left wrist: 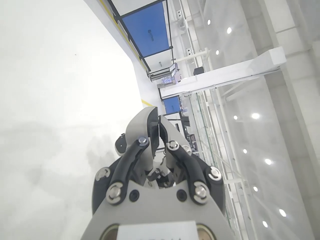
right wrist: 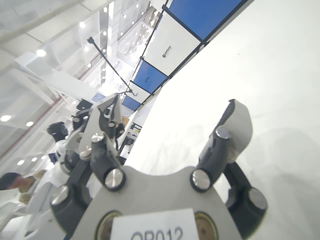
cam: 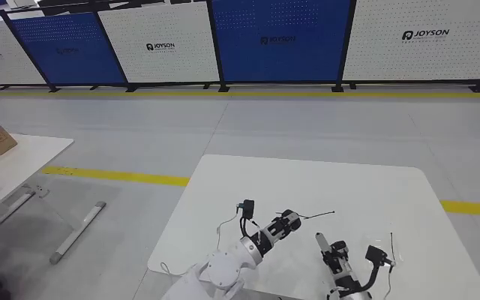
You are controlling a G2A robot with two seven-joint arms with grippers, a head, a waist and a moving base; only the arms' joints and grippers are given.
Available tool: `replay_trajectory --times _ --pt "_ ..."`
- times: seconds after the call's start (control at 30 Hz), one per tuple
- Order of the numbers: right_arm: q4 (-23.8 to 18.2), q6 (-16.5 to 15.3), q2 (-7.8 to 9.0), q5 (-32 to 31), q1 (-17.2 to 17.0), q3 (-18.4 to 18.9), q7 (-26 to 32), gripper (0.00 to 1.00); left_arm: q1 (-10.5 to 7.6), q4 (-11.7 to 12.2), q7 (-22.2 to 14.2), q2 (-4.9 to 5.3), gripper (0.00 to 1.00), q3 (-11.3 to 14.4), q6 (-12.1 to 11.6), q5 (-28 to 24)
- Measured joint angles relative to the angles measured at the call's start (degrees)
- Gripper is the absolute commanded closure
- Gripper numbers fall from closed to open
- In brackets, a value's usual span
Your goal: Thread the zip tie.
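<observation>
Two grippers hover well above the near part of a white tabletop. From above, the left gripper pinches one end of a thin black plastic zip tie, and the strip's free length juts toward the right edge. The right gripper sits just beside it, fingers spread and empty.

At the left wrist, the left gripper shows its pads pressed together, the strip between them barely a sliver.

At the right wrist, the right gripper gapes wide while the zip tie slants away beyond one finger.

The unsupported strip looks likely to flex or swing. A closing right gripper could nudge it aside and the tail could miss its slot.

Which end carries the locking head is hard to make out, as is a thin dark line by the right gripper.
</observation>
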Motion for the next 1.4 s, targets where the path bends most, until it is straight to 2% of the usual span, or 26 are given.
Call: replay_trajectory --times 0.13,0.23,0.43,0.53,0.63,0.97,1.13,1.4 --pt "0.18 1.47 0.22 -8.19 0.52 -1.29 0.91 0.00 1.55 -2.48 -2.83 0.22 1.00 -0.93 -0.85 -3.76" --pt "-0.11 1.64 0.22 -8.87 0.61 -1.61 1.14 0.00 2.00 -3.46 -3.15 0.28 1.00 -1.16 -0.74 -4.44" --pt "0.07 2.06 0.25 -9.45 0.74 -1.50 1.00 0.00 1.95 -3.20 -2.69 0.26 1.00 -1.07 -0.55 -3.97" --pt "0.45 5.32 0.24 -14.17 0.95 -1.95 -0.66 0.00 1.75 -2.47 -1.65 0.09 1.00 -0.35 0.23 -2.97" --pt "0.99 7.52 0.03 -16.34 1.37 -3.08 -2.03 0.00 1.23 -1.47 -1.12 -0.15 1.00 0.28 0.77 -3.56" --pt "1.46 7.69 0.05 -16.58 1.71 -3.10 -1.51 0.00 1.13 -1.25 -0.90 -0.21 1.00 0.42 0.98 -3.61" --pt "2.35 11.32 -0.05 -22.54 2.61 -4.63 -1.71 0.00 0.86 -1.23 -0.66 -0.35 1.00 1.06 1.51 -2.71" --pt "2.86 12.07 -0.16 -23.02 3.44 -5.12 -1.31 0.00 0.80 -1.24 -0.30 -0.43 1.00 1.29 1.69 -2.51"
